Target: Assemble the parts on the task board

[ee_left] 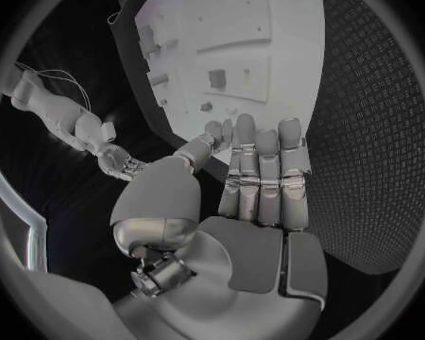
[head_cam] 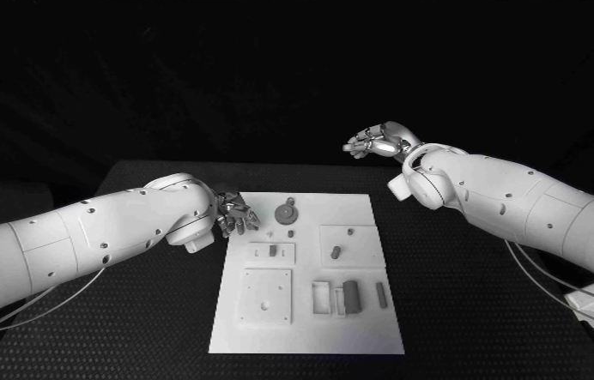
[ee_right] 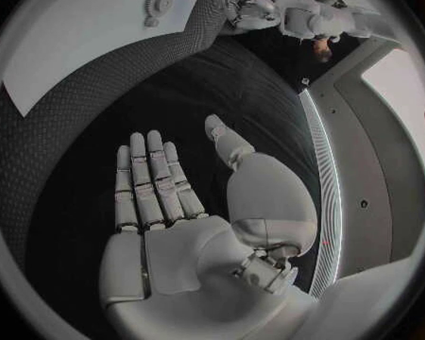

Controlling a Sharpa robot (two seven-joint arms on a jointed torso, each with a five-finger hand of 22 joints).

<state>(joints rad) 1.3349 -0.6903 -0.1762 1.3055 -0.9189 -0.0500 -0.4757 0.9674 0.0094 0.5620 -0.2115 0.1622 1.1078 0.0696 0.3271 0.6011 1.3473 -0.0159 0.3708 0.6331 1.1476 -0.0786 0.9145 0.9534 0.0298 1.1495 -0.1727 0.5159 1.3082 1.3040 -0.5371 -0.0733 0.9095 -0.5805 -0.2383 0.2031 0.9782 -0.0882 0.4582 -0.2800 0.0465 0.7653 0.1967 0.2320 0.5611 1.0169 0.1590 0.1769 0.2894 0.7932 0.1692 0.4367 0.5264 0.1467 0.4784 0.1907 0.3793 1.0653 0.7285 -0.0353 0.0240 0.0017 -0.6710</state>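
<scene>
I saw the task board (head_cam: 310,328) lying flat in the middle of the black tabletop (head_cam: 458,311), its small grey parts (head_cam: 350,293) sitting on its surface, though I could not make out their shapes. My left hand (head_cam: 233,214) hovered at the board's far left corner, partly hidden behind its own arm, fingers (ee_left: 268,175) curled and perhaps holding something small. My right hand (head_cam: 378,142) hung beyond the board's far edge, fingers (ee_right: 147,177) extended, empty.
</scene>
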